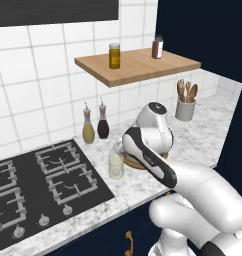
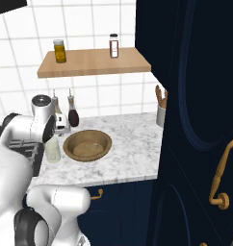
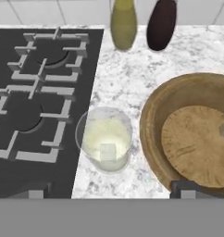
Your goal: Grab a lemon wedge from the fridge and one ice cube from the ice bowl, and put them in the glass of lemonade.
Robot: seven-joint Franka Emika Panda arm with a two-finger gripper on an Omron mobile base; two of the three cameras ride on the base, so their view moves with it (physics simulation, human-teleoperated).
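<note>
Fingertips of the gripper [image 3: 109, 194] are standing spread wide and empty just above the glass of lemonade [image 3: 106, 139], which is sitting on the marble bench [image 3: 127, 88] between the stove [image 3: 35, 102] and the wooden ice bowl [image 3: 155, 120]. An ice cube [image 3: 108, 151] is floating inside, so the drop looks done; lifting straight up is keeping the tips clear of the rim, and I cannot make out a lemon wedge

Clear glass of lemonade [image 3: 106, 143], seemingly wooden bowl [image 3: 155, 115], marble-look counter [image 3: 118, 78]

Gripper [image 3: 109, 189] wide open, pointing down
</note>
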